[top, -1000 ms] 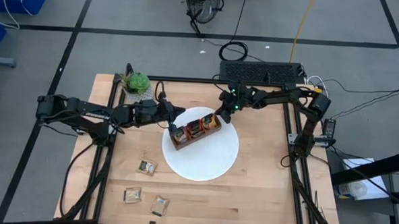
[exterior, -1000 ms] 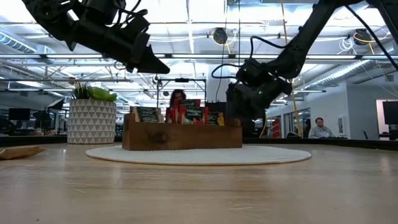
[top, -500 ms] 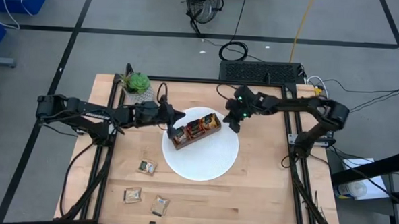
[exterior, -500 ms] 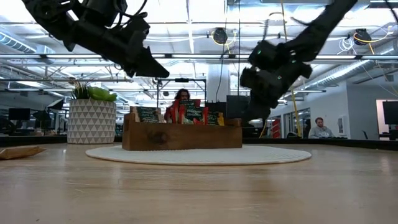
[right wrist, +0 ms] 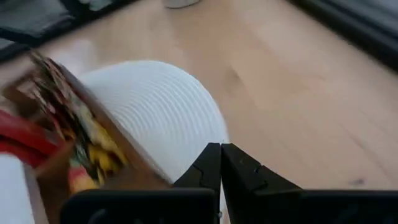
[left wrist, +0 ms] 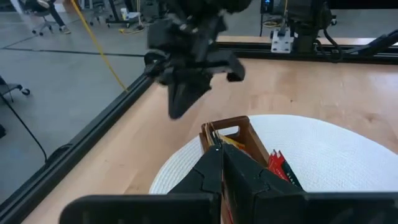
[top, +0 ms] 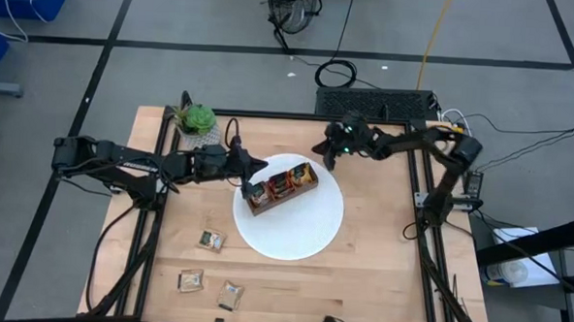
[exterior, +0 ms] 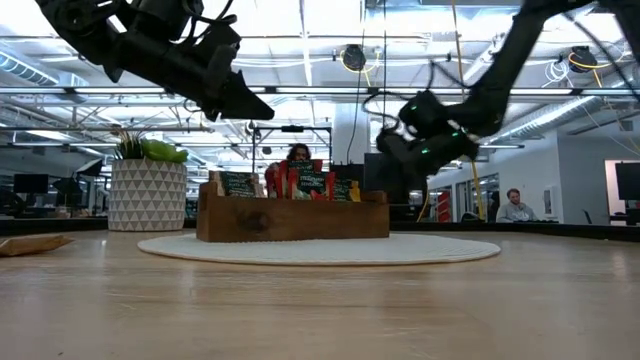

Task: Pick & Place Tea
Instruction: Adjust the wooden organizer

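Tea: three loose sachets [top: 211, 240] lower left; rest in wooden tray [top: 281, 188] at centre. Left gripper [top: 251, 166] and right gripper [top: 327, 155]: closed, empty. Risk: closed fingers nudging tray off plate [top: 313, 235].

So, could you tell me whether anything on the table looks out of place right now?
Yes: three sachets lie loose and askew on the bare table, well away from the tray on the plate, where the other tea stands. Nothing looks spilled or damaged.
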